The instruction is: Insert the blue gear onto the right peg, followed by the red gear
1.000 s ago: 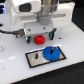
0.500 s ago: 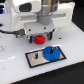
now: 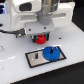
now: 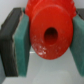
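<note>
My gripper (image 3: 39, 39) is shut on the red gear (image 3: 39, 39), which hangs just above the table behind the grey black-edged plate (image 3: 36, 59). Close up in the wrist view, the red gear (image 4: 49, 33) with its centre hole sits clamped between the teal pads (image 4: 22, 44) of my gripper (image 4: 47, 35). The blue gear (image 3: 50, 53) lies flat on the plate's end toward the exterior view's right, over the right peg, which pokes up through it. A thin dark peg (image 3: 36, 56) stands bare on the plate's other end.
A dark cable (image 3: 10, 30) runs along the table at the exterior view's left. The white arm body (image 3: 35, 12) fills the upper part of the exterior view. A dark background lies behind the table.
The arm with the red gear has shifted slightly; the blue gear stays put on the plate.
</note>
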Motion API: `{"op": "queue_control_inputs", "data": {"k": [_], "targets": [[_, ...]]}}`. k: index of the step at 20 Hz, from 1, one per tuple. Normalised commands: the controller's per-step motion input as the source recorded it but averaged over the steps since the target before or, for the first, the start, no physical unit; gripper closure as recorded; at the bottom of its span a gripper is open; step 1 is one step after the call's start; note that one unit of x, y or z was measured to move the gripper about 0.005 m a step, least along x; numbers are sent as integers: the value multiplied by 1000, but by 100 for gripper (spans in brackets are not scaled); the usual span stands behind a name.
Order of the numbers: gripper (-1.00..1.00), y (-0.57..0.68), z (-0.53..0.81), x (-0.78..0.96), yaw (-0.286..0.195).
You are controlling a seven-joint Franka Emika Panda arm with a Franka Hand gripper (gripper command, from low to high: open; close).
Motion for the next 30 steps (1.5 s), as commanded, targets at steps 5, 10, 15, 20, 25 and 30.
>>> {"op": "queue_control_inputs", "data": {"k": [5,10,15,20,25,30], "targets": [[100,10,545,293,0],[100,-22,458,482,0],[100,-26,439,585,0],[100,0,368,625,0],[100,9,287,671,0],[100,3,124,650,0]]}}
